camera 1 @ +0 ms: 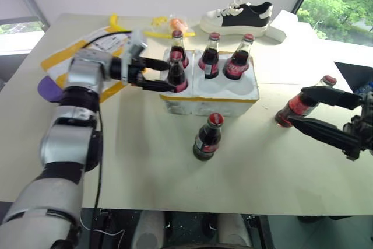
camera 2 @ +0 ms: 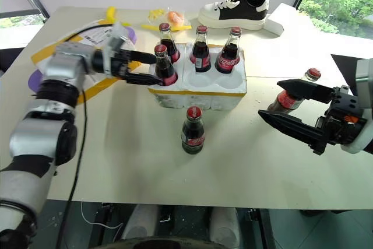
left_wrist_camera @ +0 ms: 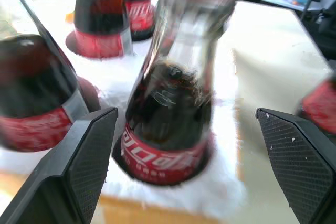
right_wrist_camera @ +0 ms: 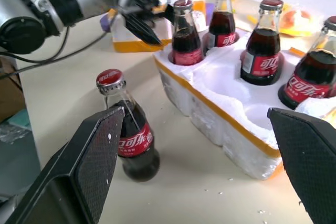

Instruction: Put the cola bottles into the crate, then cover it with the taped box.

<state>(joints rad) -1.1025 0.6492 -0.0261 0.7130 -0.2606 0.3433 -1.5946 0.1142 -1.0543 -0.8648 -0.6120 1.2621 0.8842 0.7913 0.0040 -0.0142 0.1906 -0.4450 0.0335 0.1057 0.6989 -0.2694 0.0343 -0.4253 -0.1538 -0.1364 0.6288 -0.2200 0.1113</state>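
Left eye view showed the crate (camera 1: 211, 93) in the middle of the tabletop (camera 1: 145, 161), with four cola bottles standing in its wells. One of them, the front-left bottle (camera 1: 177, 74), sat right between the fingers of the left gripper (camera 1: 156, 75). Those fingers were spread wide apart, one on each side of the glass, and I could not tell if they touched it. So this bottle looked just put down, and the bottle-loading step was in hand.

Two wells in the front of the crate were empty. One loose bottle (camera 1: 207, 138) stood on the tabletop just in front of the crate, well away from both sets of fingers. Another bottle (camera 1: 303, 104) stood near the right gripper (camera 1: 310, 108), close by its fingers, which were wide apart too and held nothing.

The taped box (camera 1: 81, 56) lay behind the left arm, past its fingers.

Next, I think the right fingers need to close around the nearby bottle, lift it straight up and drop it into an empty well. The box goes on after both are in.
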